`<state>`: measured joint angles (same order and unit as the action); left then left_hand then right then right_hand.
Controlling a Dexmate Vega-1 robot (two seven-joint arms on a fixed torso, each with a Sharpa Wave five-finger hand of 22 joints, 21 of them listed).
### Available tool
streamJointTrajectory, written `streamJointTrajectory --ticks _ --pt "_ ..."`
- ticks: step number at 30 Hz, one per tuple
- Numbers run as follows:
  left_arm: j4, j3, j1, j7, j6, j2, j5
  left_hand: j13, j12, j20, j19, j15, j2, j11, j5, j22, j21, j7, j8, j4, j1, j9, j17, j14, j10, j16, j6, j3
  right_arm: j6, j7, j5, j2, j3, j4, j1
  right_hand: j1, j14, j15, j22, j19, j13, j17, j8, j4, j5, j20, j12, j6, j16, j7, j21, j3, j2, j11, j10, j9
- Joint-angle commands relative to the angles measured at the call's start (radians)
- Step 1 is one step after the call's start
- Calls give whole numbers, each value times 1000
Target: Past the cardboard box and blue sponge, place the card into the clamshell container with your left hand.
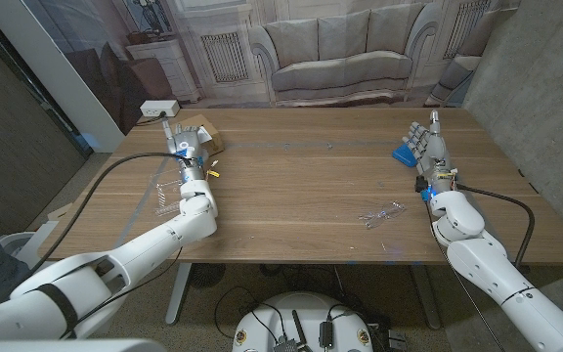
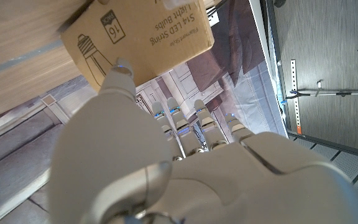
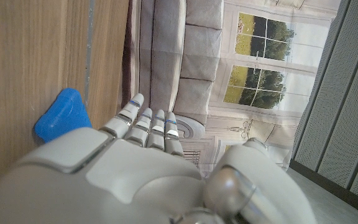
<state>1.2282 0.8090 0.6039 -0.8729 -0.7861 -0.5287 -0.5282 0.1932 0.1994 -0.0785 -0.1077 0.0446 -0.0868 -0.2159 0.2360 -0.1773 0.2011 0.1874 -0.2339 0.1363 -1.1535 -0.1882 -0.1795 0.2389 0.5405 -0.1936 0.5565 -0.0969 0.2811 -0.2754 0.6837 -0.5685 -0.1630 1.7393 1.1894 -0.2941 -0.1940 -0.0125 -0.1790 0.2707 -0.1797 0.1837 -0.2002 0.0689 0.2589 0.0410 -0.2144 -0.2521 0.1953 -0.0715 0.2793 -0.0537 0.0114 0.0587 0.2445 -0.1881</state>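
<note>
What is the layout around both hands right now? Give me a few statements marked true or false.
1. The cardboard box lies on the table just beyond the left hand. True.
2. The blue sponge lies next to the left hand. False: it lies on the robot's right side, beside the right hand.
3. The right hand grips the sponge. False: its fingers are stretched out with nothing in them, and the sponge lies on the table beside them.
4. In the left wrist view the box carries a light bulb drawing. True.
</note>
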Motion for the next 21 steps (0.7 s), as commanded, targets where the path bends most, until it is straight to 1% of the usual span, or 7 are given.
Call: streamJointTrajectory --ticks 1,10,18,21 --pt "-37 6 -15 -21 41 17 26 2 0 -4 6 75 -5 0 -3 -2 4 -2 2 -8 1 -5 -3 12 11 -5 8 0 -6 -6 -1 -3 4 9 8 0 -8 -5 -3 9 -5 4 3 3 -3 13 3 -8 -1 -2 -4 -5 -6 1 6 -2" --pt "-47 5 -15 -36 55 21 37 2 3 7 14 80 -9 0 -12 -2 5 -1 -4 -14 6 -5 -3 24 28 -8 32 1 -7 -12 -4 -2 7 13 12 0 -9 -5 -3 10 -5 4 3 3 -3 12 3 -8 -2 -2 -6 -6 -7 2 6 -2" --pt "-47 1 -13 -42 56 20 47 3 5 8 17 79 -12 0 -17 -2 5 2 -5 -14 3 -5 -2 30 38 -8 40 -1 -8 -15 -1 2 8 11 13 0 -10 -5 -3 11 -5 4 2 3 -3 12 3 -8 -2 -2 -8 -7 -7 0 6 -2" --pt "-52 1 -14 -48 61 21 48 3 5 8 22 79 -14 0 -19 -2 6 -1 -6 -14 1 -4 -2 32 43 -7 48 -2 -9 -14 0 2 7 9 12 0 -10 -5 -3 11 -5 4 2 3 -4 12 3 -8 -2 -2 -8 -7 -7 0 6 -2"
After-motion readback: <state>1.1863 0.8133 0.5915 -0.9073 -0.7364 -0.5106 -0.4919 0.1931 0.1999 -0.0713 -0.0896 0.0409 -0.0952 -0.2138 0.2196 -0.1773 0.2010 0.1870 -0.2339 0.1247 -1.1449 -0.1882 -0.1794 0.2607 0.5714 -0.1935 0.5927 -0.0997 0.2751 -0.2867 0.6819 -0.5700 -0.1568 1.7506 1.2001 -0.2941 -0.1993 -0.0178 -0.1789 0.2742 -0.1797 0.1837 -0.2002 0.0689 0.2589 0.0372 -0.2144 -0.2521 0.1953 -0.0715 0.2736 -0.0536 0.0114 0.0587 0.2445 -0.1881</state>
